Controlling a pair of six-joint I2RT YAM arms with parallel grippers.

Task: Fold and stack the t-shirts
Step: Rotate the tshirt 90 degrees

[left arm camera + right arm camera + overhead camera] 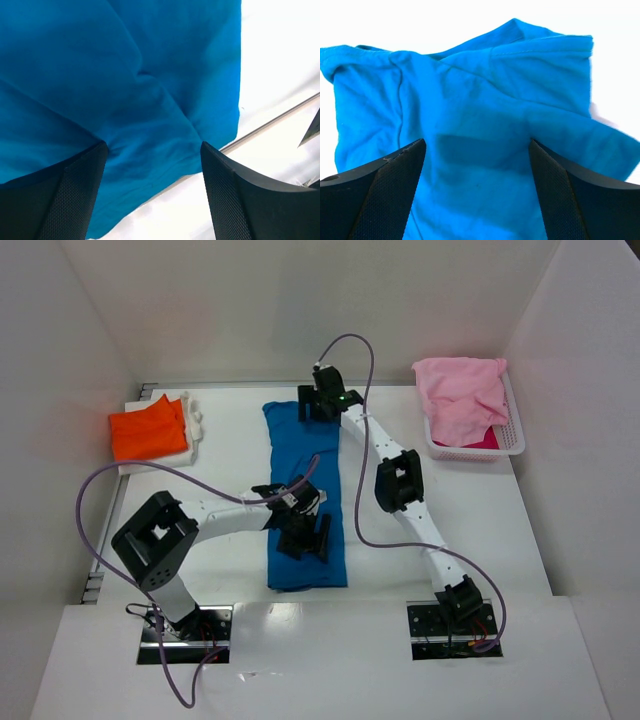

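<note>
My left gripper (152,150) and right gripper (476,145) both hang with fingers spread over the one bright blue t-shirt (300,440), a long wrinkled strip mid-table, with one folded orange t-shirt (148,430) far left and one crumpled pale pink t-shirt (462,390) in the white basket (515,435).

Overhead; wrist close-ups sharing blue t-shirt (290,445)
</note>
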